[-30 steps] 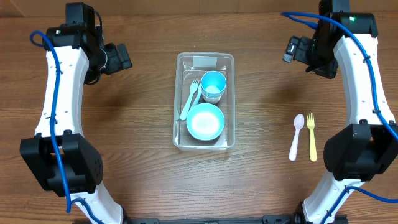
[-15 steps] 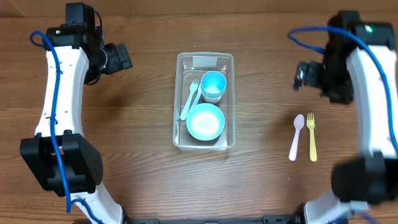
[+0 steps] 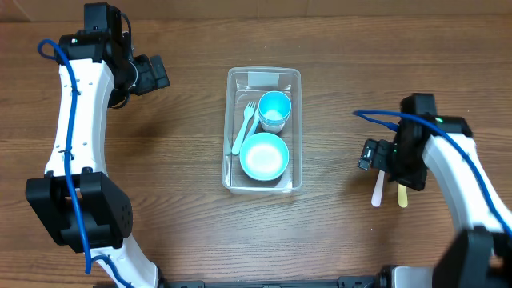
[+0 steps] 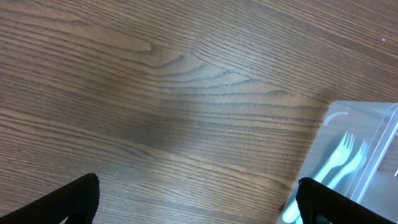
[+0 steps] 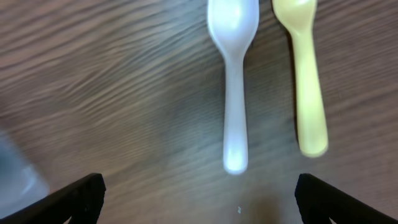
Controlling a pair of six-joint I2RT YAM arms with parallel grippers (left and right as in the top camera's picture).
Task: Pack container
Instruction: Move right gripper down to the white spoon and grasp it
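Note:
The clear plastic container (image 3: 294, 132) sits mid-table with its pale label at the far end. It holds a teal fork (image 3: 243, 128), a teal cup (image 3: 275, 110) and a teal bowl (image 3: 264, 156). Its corner and the fork (image 4: 341, 160) show in the left wrist view. A white spoon (image 5: 233, 81) and a yellow fork (image 5: 308, 81) lie side by side on the table at the right. My right gripper (image 5: 199, 202) is open above them, over the spoon's bowl and the fork's tines. My left gripper (image 4: 199, 202) is open and empty, far left of the container.
The wooden table (image 3: 176, 176) carries nothing else. The right arm (image 3: 448, 160) covers the upper parts of the spoon (image 3: 377, 192) and yellow fork (image 3: 402, 195) in the overhead view.
My right arm has swung from the far right corner toward the front and now hangs over the spoon and yellow fork. The left arm has not moved.

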